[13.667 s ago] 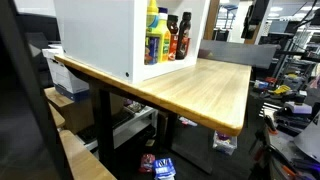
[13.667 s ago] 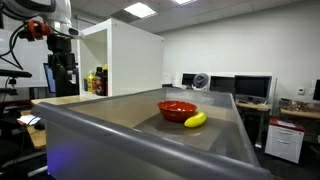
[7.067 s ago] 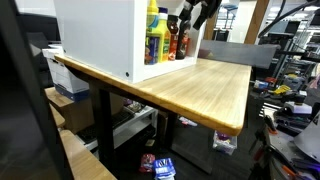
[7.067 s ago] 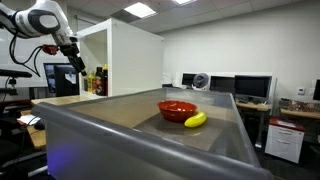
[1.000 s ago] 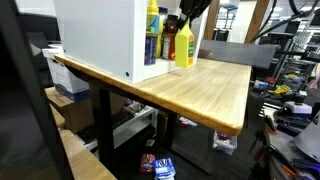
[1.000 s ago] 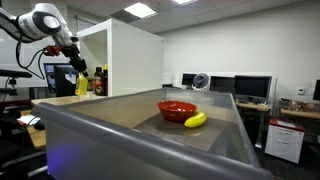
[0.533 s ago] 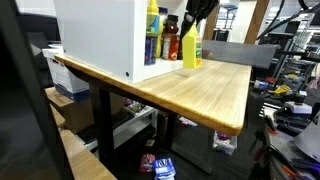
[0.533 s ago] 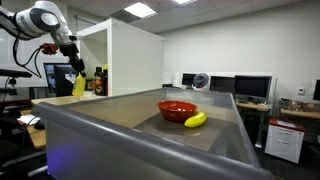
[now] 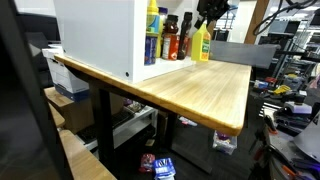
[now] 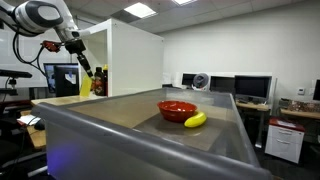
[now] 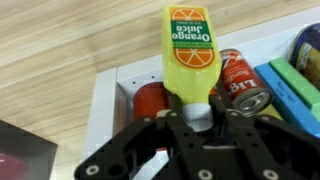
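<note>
My claw [image 11: 190,112] is clamped on the juice bottle [image 11: 190,50] near its cap. The bottle hangs just outside the cabinet [image 9: 100,35], above the table [image 9: 205,85]. I judge it's off the shelf, not yet set down.

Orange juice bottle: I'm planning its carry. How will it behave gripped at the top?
The orange juice bottle looks like rigid plastic, so it probably won't sag. Held only at its top by the gripper, it may swing. Tall and narrow, it could tip when set down.
</note>
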Available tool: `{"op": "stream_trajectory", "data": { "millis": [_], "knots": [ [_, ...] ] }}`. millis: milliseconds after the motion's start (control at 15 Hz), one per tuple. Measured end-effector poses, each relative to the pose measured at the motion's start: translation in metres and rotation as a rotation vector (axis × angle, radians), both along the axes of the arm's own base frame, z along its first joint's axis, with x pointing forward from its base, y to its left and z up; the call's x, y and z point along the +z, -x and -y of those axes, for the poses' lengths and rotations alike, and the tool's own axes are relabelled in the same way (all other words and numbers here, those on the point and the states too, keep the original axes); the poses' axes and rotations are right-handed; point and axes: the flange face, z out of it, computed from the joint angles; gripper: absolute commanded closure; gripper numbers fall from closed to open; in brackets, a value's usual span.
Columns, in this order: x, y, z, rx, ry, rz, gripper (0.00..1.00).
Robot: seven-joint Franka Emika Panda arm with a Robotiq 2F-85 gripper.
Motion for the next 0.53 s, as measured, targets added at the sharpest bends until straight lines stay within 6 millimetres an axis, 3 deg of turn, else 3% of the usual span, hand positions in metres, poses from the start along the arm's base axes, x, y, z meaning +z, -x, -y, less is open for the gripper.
{"op": "stream_trajectory", "data": {
  "millis": [533],
  "knots": [
    [0.009, 0.013, 0.073, -0.316, -0.037, 0.050, 0.92]
  ]
}}
